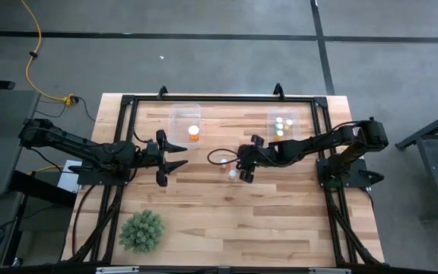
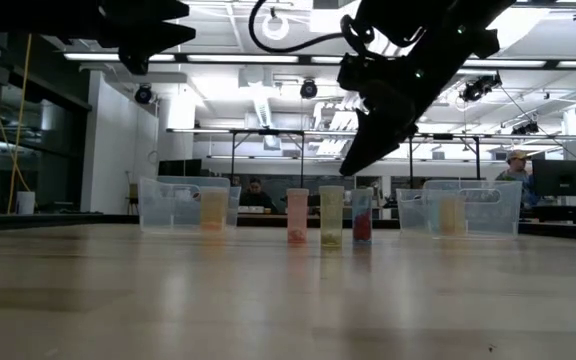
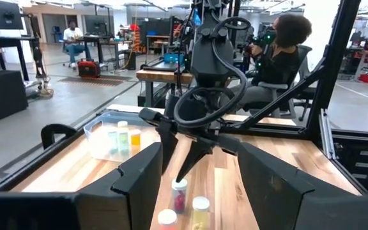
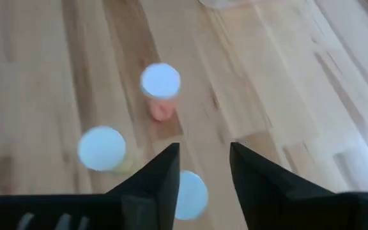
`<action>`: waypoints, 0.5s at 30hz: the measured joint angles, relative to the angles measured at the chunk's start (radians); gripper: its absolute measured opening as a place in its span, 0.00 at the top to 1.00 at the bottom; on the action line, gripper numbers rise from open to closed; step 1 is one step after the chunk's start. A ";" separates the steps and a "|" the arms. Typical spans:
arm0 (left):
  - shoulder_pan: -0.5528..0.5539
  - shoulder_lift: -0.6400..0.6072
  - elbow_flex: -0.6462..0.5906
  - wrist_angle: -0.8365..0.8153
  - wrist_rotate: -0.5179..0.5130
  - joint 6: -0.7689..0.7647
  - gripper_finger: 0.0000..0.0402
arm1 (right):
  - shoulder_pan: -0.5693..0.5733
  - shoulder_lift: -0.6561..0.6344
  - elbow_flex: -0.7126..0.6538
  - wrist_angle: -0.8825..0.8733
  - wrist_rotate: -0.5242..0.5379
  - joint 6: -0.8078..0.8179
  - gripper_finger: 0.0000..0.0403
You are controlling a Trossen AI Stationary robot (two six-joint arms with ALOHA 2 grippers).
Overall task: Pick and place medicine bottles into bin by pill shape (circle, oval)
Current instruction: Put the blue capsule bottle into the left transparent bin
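My right gripper (image 4: 202, 167) hangs tilted, jaws parted and empty, over the three bottles (image 2: 330, 216) mid-table.

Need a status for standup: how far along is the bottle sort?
Done: one orange bottle sits in the left bin; several bottles are in the right bin. In hand: nothing gripped; the right gripper, fingers apart, hangs over three capped bottles mid-table. The left gripper waits open beside the left bin. Left: those three.
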 joint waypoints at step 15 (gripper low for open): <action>0.000 0.000 0.000 0.001 0.000 -0.007 0.51 | -0.007 0.007 -0.003 -0.046 -0.055 0.011 0.47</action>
